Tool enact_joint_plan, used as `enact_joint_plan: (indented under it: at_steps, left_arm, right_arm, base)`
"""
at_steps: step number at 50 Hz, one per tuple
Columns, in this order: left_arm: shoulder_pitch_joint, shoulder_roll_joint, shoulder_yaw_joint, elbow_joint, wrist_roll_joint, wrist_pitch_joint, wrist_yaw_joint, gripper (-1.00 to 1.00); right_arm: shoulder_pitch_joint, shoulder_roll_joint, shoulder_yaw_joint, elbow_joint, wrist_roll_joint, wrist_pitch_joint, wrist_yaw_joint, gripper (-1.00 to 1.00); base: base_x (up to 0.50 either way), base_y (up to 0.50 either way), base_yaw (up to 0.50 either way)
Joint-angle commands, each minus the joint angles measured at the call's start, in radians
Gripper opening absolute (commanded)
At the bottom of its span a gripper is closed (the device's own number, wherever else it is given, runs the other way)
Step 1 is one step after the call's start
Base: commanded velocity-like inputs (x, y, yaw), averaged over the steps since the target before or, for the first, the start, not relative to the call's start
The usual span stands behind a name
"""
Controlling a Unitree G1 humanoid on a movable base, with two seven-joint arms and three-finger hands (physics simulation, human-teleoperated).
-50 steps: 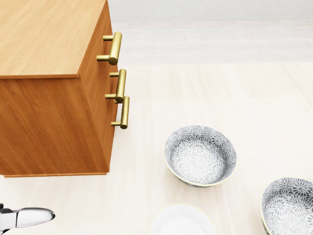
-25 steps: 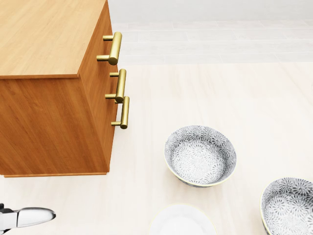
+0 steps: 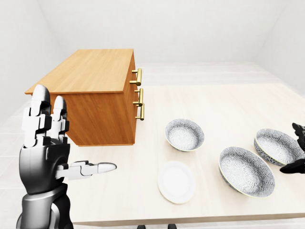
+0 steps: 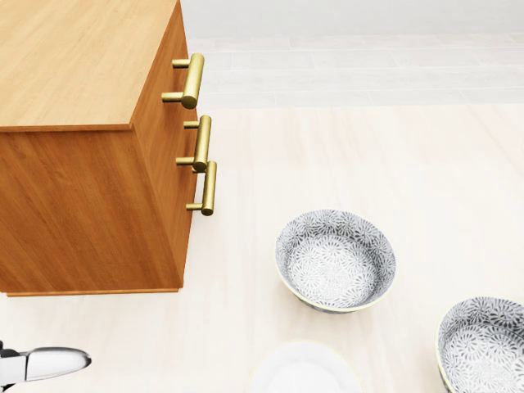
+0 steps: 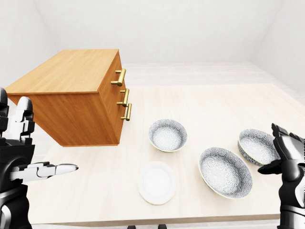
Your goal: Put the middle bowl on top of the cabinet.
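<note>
The left robot hand (image 3: 45, 152) is hovering below the wooden cabinet (image 3: 97, 95) in the left-eye view, fingers spread and empty. Right of the cabinet, the round middle bowl (image 3: 246, 171) is sitting upright and empty on the desk (image 3: 224, 105), between the nearer patterned bowl (image 3: 185, 134) and the farthest one (image 3: 277, 147). The right robot hand (image 5: 288, 155) is hanging spread.

Your left hand (image 3: 45, 155) stands at the lower left of the left-eye view, two fingers (image 3: 40, 112) straight up and the thumb (image 3: 93, 168) stretched out to the right, spread wide. Your right hand (image 5: 288, 160) rises at the lower right edge of the right-eye view, fingers apart too.
</note>
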Motion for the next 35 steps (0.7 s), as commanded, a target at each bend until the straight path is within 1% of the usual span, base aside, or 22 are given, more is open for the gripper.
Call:
enact_joint_plan:
  at_steps: [1, 3, 5, 7, 11, 12, 16, 22, 25, 31, 35]
  left_arm:
    - [0.001, -0.001, 0.005, 0.003, 0.001, 0.000, -0.001, 1.00]
    - [0.003, -0.003, 0.003, 0.006, 0.002, 0.000, -0.003, 1.00]
    - [0.003, -0.003, 0.002, 0.009, 0.003, 0.000, -0.002, 1.00]
    - [0.004, -0.004, -0.001, 0.012, 0.005, 0.000, -0.003, 1.00]
    - [0.006, -0.005, -0.006, 0.022, 0.011, 0.000, -0.003, 1.00]
    - [0.004, -0.004, -0.003, 0.022, 0.007, 0.000, -0.003, 1.00]
    - [0.007, -0.004, -0.005, 0.024, 0.009, 0.000, -0.003, 1.00]
    - [0.006, -0.004, -0.004, 0.031, 0.009, 0.000, -0.002, 1.00]
    - [0.006, -0.003, -0.005, 0.026, 0.009, 0.000, -0.001, 1.00]
    - [0.010, -0.004, 0.003, 0.016, 0.003, 0.000, -0.003, 1.00]
    - [0.015, -0.008, -0.006, 0.027, 0.013, 0.000, -0.004, 1.00]
  right_arm:
    - [-0.016, 0.014, 0.042, 0.041, -0.013, -0.002, -0.031, 0.71]
    - [-0.024, 0.015, 0.051, 0.056, -0.013, -0.003, -0.040, 0.64]
    - [-0.026, 0.015, 0.056, 0.060, -0.013, -0.002, -0.043, 0.63]
    - [-0.030, 0.017, 0.066, 0.069, -0.014, -0.001, -0.049, 0.67]
    - [-0.039, 0.019, 0.087, 0.097, -0.017, -0.004, -0.068, 0.65]
    - [-0.041, 0.020, 0.092, 0.105, -0.017, -0.005, -0.073, 0.47]
    - [-0.045, 0.018, 0.102, 0.116, -0.011, -0.006, -0.080, 0.43]
    - [-0.044, 0.014, 0.109, 0.128, -0.006, -0.007, -0.086, 0.44]
    - [-0.043, 0.012, 0.110, 0.133, -0.002, -0.008, -0.089, 0.51]
    - [-0.039, 0.011, 0.110, 0.128, 0.001, -0.004, -0.087, 0.49]
    - [-0.040, 0.009, 0.113, 0.142, 0.000, -0.009, -0.098, 0.48]
  base:
    - [0.00, 0.00, 0.00]
    - [0.00, 0.00, 0.00]
    - [0.00, 0.00, 0.00]
    - [0.00, 0.00, 0.00]
    - [0.00, 0.00, 0.00]
    - [0.00, 0.00, 0.00]
    - [0.00, 0.00, 0.00]
    - [0.00, 0.00, 0.00]
    - [0.00, 0.00, 0.00]
    - [0.00, 0.00, 0.00]
    - [0.00, 0.00, 0.00]
